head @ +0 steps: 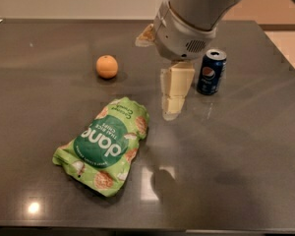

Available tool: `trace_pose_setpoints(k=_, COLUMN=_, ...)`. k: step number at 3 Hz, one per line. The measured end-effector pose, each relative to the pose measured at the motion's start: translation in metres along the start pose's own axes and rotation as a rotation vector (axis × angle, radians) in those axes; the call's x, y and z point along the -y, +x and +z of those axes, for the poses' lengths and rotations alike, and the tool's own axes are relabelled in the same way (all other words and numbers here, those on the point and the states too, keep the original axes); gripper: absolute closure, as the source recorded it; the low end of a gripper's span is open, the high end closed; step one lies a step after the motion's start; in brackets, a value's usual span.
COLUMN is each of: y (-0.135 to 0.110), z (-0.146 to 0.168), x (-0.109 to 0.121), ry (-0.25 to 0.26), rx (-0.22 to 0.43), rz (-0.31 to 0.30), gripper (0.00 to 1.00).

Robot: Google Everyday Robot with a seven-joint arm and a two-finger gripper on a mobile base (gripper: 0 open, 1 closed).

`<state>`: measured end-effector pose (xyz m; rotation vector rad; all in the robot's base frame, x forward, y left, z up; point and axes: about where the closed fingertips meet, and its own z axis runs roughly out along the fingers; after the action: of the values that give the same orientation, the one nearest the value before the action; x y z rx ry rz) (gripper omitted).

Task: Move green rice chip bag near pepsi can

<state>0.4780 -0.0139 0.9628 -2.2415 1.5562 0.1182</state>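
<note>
Approach is the whole game here. The green rice chip bag (105,144) lies flat on the desk (246,156), front-left, well apart from the pepsi can (211,72), which stands upright at the back right. The claw (173,104) hangs over the desk between the two, nearer the can and just off the bag's top corner. It's got nothing in it, and from this angle I can't tell how wide it's set. I'd come across and down over the puffy middle of the bag, not the thin crimped edge, since that crinkly film will probably slip. Lift it clear before swinging right, and set it down short of the can so you don't tip it. The orange (107,66) behind the bag looks out of the path.
</note>
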Motion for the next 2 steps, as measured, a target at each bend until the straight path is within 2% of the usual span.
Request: trace_pose_setpoints(k=2, y=-0.024, z=0.054, x=-0.001, ry=-0.086, rx=-0.002, rz=-0.187, gripper=0.00)
